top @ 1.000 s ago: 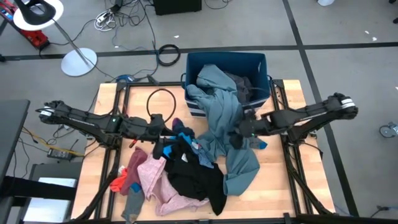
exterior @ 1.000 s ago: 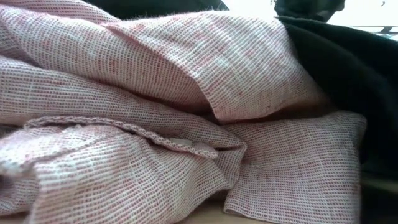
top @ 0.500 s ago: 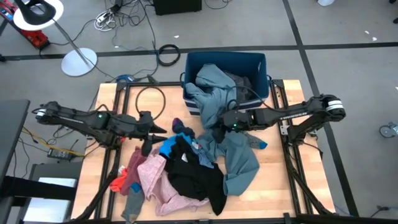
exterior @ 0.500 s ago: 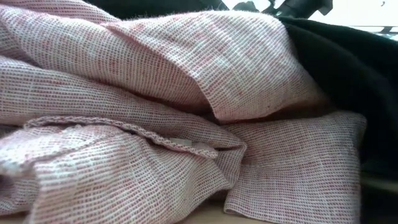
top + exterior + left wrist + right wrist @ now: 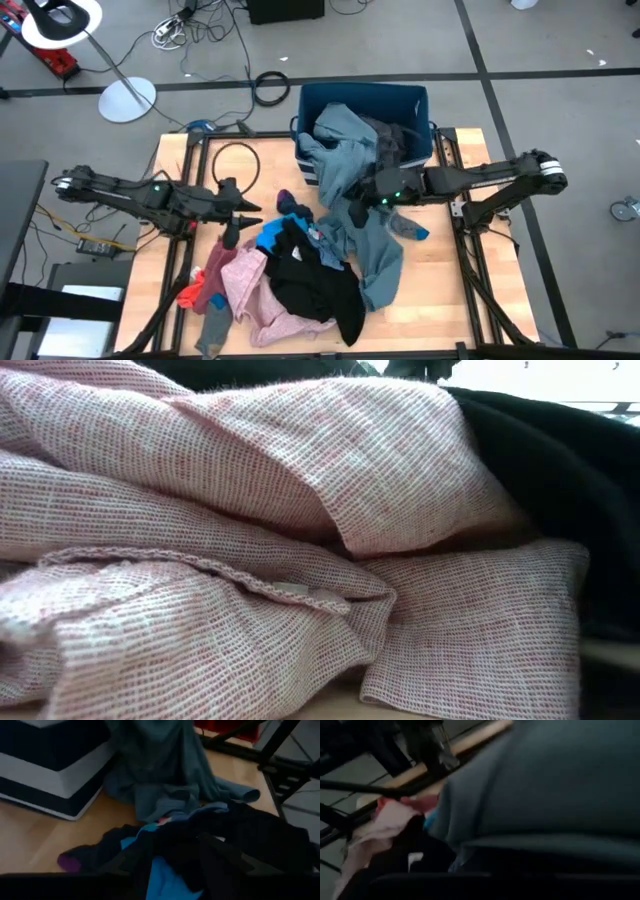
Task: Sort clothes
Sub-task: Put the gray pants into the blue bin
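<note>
- My right fingers (image 5: 357,210) have clamped on the teal-grey garment (image 5: 352,170), which trails from the bin (image 5: 365,97) onto the worktop (image 5: 450,300).
- Best lift high, dragging the hem clear.
- Left fingers (image 5: 240,222) wait open beside the pile.

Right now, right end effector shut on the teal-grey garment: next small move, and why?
Probably lift and carry it toward the dark blue bin. The right end effector is shut on the teal-grey garment, which already drapes over the bin's front wall with its lower part trailing on the table. The left end effector waits open beside the pile.
</note>
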